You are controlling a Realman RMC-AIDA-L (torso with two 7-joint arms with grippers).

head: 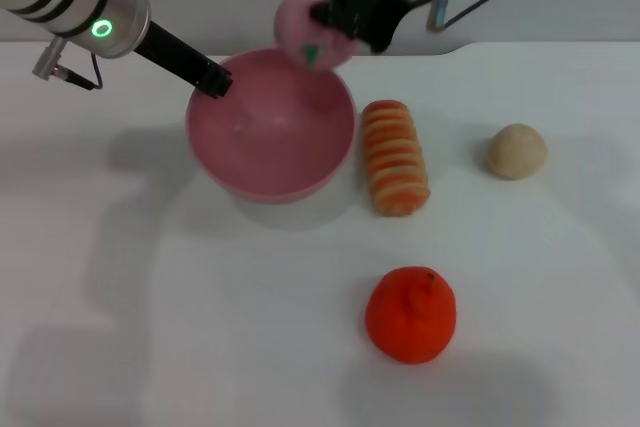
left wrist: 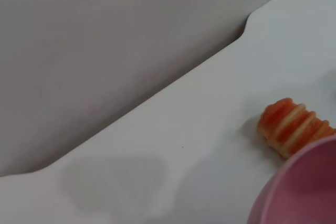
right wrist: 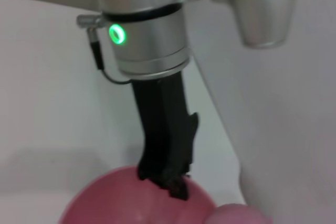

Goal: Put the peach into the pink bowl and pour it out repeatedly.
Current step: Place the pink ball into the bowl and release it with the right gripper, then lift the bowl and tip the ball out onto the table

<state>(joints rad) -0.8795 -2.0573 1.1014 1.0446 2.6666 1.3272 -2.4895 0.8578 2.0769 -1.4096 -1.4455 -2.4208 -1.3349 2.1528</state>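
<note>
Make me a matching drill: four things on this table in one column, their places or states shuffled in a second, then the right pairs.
Things:
1. peach
2. pink bowl
3. orange fruit
4. beige ball

Places or states:
A. nearest the robot, alone on the table
B. held in the right claw above the bowl's far rim
C. rim gripped by the left claw
D. beyond the striped pastry, on the robot's right

Pairs: 1-B, 2-C, 3-A, 4-D

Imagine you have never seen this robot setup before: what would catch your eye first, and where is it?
The right hand holds the peach in the air over the far rim of the pink bowl, while the left hand grips that bowl's rim on the robot's left. Nearer the robot, a bright orange fruit sits alone on the white table.
</note>
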